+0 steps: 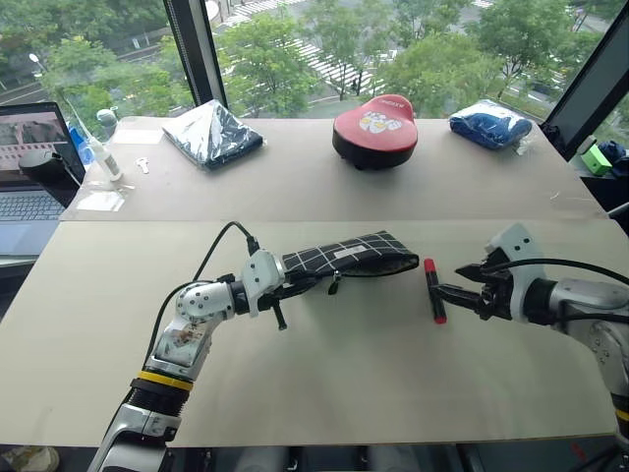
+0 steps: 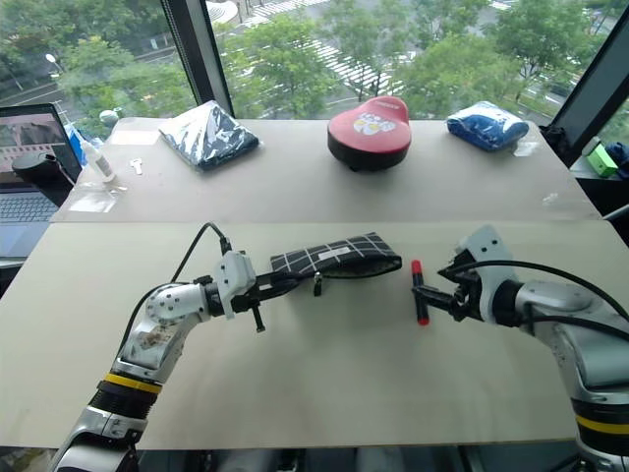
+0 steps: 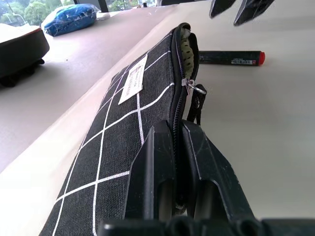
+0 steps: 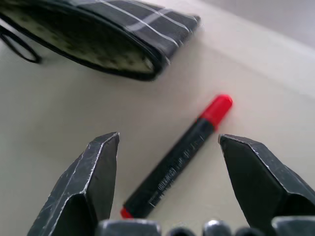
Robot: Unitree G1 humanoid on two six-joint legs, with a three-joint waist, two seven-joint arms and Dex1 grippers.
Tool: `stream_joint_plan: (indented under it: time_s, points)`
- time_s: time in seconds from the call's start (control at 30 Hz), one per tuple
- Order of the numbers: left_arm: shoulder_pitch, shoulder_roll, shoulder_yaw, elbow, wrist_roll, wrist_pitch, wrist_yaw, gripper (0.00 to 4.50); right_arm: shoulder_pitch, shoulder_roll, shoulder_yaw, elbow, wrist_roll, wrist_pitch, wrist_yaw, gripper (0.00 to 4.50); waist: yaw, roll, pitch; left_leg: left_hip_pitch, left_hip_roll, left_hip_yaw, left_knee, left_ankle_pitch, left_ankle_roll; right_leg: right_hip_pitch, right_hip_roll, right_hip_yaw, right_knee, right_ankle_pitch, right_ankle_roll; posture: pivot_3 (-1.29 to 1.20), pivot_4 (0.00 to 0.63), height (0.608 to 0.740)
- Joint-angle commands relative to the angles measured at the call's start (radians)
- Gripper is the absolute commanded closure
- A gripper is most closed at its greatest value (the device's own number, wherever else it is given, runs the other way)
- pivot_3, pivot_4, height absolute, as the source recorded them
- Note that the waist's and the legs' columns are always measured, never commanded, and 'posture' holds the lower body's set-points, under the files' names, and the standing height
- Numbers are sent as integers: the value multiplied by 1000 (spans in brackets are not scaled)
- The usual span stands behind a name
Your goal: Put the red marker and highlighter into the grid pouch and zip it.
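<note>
Marker pickup: right gripper (image 4: pixel 167 167), spread wide, should straddle the red marker (image 1: pixel 432 290) lying just beside the grid pouch (image 1: pixel 349 256) mouth; left gripper (image 3: pixel 172 167) pinches the pouch's zipper edge.

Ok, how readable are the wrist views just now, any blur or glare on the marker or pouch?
Right wrist view: red marker fairly sharp between the open right gripper fingers; grid pouch soft, out of focus. Left wrist view: pouch weave and label crisp, left gripper clamped on its edge; marker legible, no glare.

Red-capped black-bodied red marker (image 1: pixel 433 291) lies flat just beside the open-mouthed grid pouch (image 1: pixel 349 256).
</note>
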Motion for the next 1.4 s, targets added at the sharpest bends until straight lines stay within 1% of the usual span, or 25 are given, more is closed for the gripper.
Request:
stream_joint_plan:
  time_s: [0.03, 0.17, 0.43, 0.6, 0.77, 0.9, 0.97, 1.0, 1.03, 1.1, 1.13, 1.3, 1.4]
  points:
    - [-10, -5, 1, -24, -10, -25, -2, 4500, -33, 21, -5, -44, -7, 78, -81, 911, 0, 0, 0, 0, 0, 0, 0, 0, 0, 0, 0, 0, 0, 0, 0, 0, 150, 740]
    - [-26, -16, -4, -10, -6, -29, -2, 4500, -60, 51, 23, -41, -15, 115, -130, 911, 0, 0, 0, 0, 0, 0, 0, 0, 1, 1, 0, 0, 0, 0, 0, 0, 150, 740]
    - [-25, -28, -5, -8, -3, -29, 5, 4500, -79, 78, 66, -25, -24, 150, -178, 911, 1, 0, 0, 0, -1, 0, 1, 0, 1, 1, 1, -1, 0, 0, 0, 0, 150, 740]
    - [-25, -30, -3, -12, -2, -27, 11, 4500, -80, 99, 102, 20, -57, 148, -218, 911, 1, 0, 0, 0, -1, 0, 1, 0, 1, 1, 1, -1, 0, 0, 0, 0, 150, 740]
    - [-27, -26, 1, -19, -3, -23, 15, 4500, -76, 146, 115, 68, -82, 144, -260, 911, -4, -1, 0, 1, 0, 0, 1, 0, 1, 2, 2, -1, 0, 0, 0, 0, 150, 740]
    - [-28, -23, 3, -29, -4, -21, 19, 4500, -64, 178, 98, 85, -88, 134, -281, 1916, -8, -2, -1, 4, 0, 0, 1, 0, 1, 5, 3, -1, -1, 0, 0, 0, 150, 740]
    - [-30, -22, 4, -30, -4, -21, 21, 4500, -64, 191, 87, 88, -86, 135, -285, 2614, -8, -2, -1, 5, 0, 0, 1, -1, 2, 7, 3, -1, -1, 0, 0, 0, 150, 740]
    - [-32, -21, 4, -29, -4, -22, 22, 4500, -66, 193, 86, 84, -85, 133, -283, 2837, -8, -2, -1, 6, 0, 0, 1, -1, 2, 8, 3, -1, -1, 0, 0, 0, 150, 740]
    - [-32, -20, 4, -30, -3, -22, 24, 4500, -66, 194, 87, 79, -84, 131, -281, 3253, -8, -2, -1, 6, 0, -1, 1, -1, 2, 8, 3, -1, -1, 0, 0, 0, 150, 740]
    - [-32, -18, 6, -35, -2, -23, 29, 4500, -73, 194, 93, 74, -86, 123, -278, 3916, -8, -2, -1, 6, 0, -1, 1, -1, 2, 8, 3, -1, -1, 0, 0, 0, 150, 740]
    - [-32, -17, 6, -37, -1, -23, 30, 4500, -78, 191, 97, 75, -88, 117, -274, 4015, -8, -2, -1, 6, 0, -1, 1, -1, 2, 8, 3, -1, -1, 0, 0, 0, 150, 740]
    - [-32, -15, 5, -46, -2, -21, 36, 4500, -157, 169, 72, 126, -114, 92, -286, 4015, -9, -2, -1, 6, 0, 0, 1, -1, 2, 8, 3, -1, -1, 0, 0, 0, 150, 740]
    - [-34, -16, 2, -44, -2, -21, 37, 4500, -225, 127, 36, 159, -154, -13, -289, 4015, -9, -2, -1, 5, 0, 0, 1, -1, 2, 6, 3, -1, -1, 0, 0, 0, 150, 740]
